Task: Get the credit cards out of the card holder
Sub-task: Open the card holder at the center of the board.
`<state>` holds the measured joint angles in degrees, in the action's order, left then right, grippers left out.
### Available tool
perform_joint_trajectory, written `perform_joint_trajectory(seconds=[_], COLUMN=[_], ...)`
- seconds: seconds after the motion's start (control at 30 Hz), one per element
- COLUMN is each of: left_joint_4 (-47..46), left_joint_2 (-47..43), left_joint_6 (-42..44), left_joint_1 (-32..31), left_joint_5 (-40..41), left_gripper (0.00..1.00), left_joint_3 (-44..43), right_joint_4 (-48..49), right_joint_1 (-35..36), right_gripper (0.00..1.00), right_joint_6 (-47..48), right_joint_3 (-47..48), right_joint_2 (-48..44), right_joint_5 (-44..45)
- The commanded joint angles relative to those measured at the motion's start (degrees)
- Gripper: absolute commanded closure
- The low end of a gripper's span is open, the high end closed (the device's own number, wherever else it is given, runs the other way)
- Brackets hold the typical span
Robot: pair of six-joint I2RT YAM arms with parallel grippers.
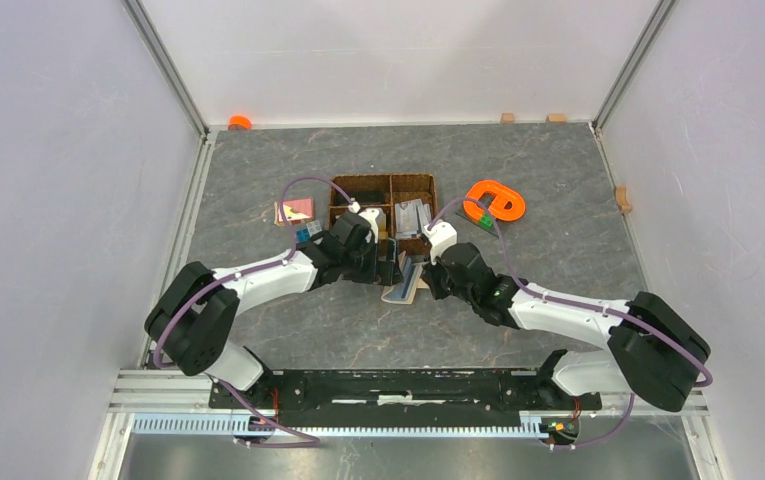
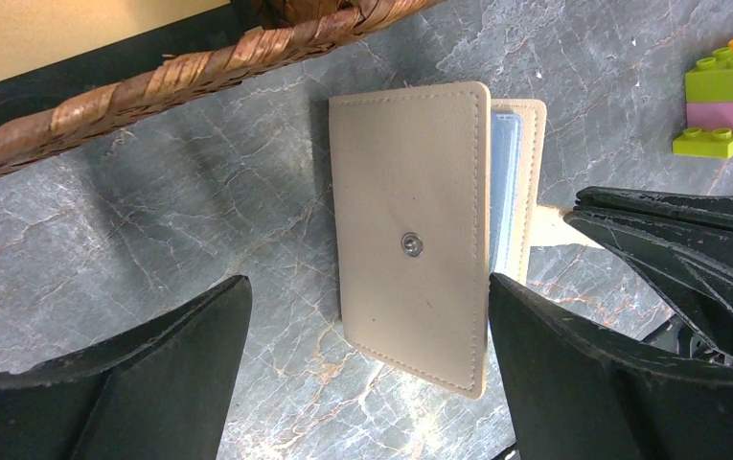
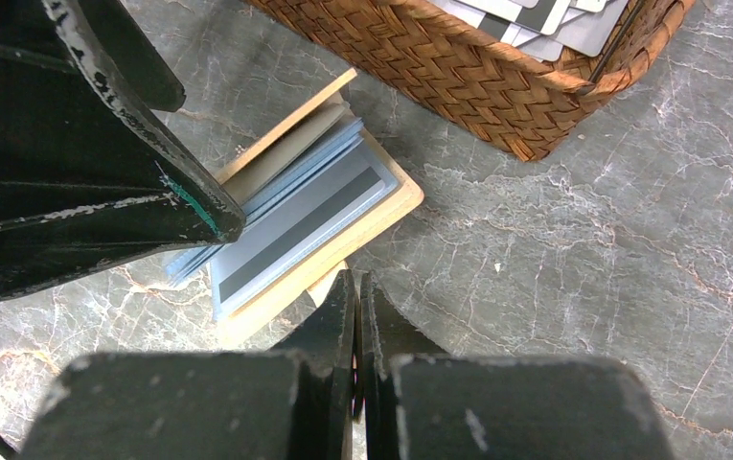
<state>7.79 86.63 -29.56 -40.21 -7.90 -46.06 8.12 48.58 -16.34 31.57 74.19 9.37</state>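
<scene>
From their bases at the near edge, both arms stretch forward and bend inward, so that their wrists meet over the middle of the marbled table [image 2: 199, 211]. The left gripper [image 2: 370, 287] is spread wide, with one finger on either side of the card holder's lifted cover. The holder lies just in front of the woven basket [image 3: 458, 67], its beige cover lifted a little (blue-grey sleeves and a striped grey card [image 3: 295, 230] show inside). The right gripper [image 3: 355, 292] is pressed together on the holder's snap tab [image 2: 549, 225]. Farther right sit a toy brick stack [image 2: 726, 96] and an orange looped piece [image 1: 495, 200].
</scene>
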Motion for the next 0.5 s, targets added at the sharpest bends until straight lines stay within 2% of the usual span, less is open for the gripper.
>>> perform_joint_trajectory(seconds=[0.0, 0.47], left_joint_4=[0.31, -0.69], left_joint_2=[-1.28, -7.19], left_joint_6=[0.21, 0.02], left_joint_1=[0.3, 1.09], left_joint_5=[-0.24, 2.97], left_gripper=[0.03, 0.03], left_joint_3=[-0.12, 2.64], right_joint_4=[1.4, 1.01], right_joint_1=[-0.4, -0.59], right_gripper=[1.0, 1.0], right_joint_6=[1.46, 1.74], right_joint_3=[0.02, 0.25], right_joint_2=[-0.91, -0.74], right_joint_5=[0.81, 0.53])
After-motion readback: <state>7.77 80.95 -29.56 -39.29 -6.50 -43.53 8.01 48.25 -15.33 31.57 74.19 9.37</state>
